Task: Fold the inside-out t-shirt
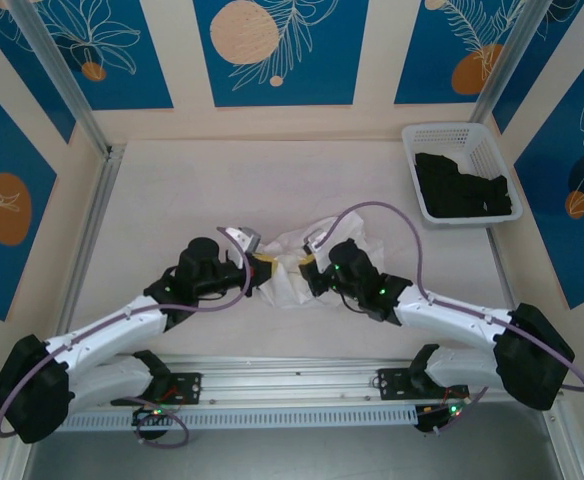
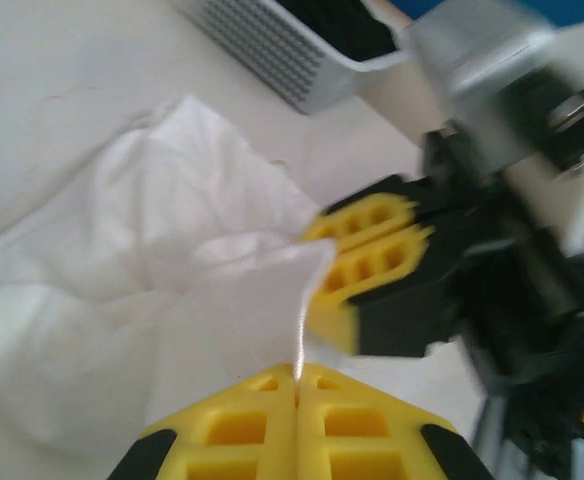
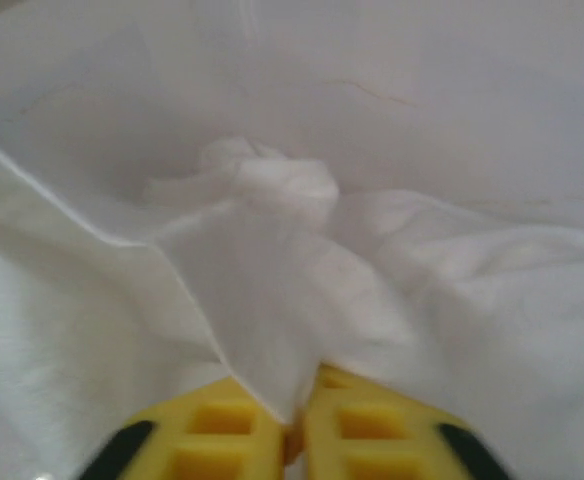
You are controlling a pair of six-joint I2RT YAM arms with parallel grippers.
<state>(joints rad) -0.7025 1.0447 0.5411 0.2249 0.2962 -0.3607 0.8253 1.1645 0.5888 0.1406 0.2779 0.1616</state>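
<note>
White, thin cloth sits at the middle of things: the t-shirt (image 1: pixel 290 272) lies bunched in a crumpled heap near the centre of the pale table (image 1: pixel 172 200). Its sleeves and neck are lost in the folds, so its outline cannot be made out. The left gripper (image 1: pixel 263 260) meets the heap from the left and the right gripper (image 1: pixel 309 258) from the right, their tips close together. From above both yellow tips show where they meet the cloth, but neither grip can be judged there. The left wrist camera settles its own: the two yellow fingers (image 2: pixel 242 430) are pressed together, with a thin raised edge of the t-shirt pinched in the seam between them. Across from them, smeared by blur, the other arm's yellow fingers lie closed flat on a corner of the same fold. The right wrist camera shows its yellow fingers (image 3: pixel 372 435) clamped on a peak of cloth, with a soft, out-of-focus knot of fabric beyond. A white slotted basket (image 1: pixel 442 133) in the far right corner holds a black garment (image 1: pixel 462 190), well apart from the t-shirt.
</note>
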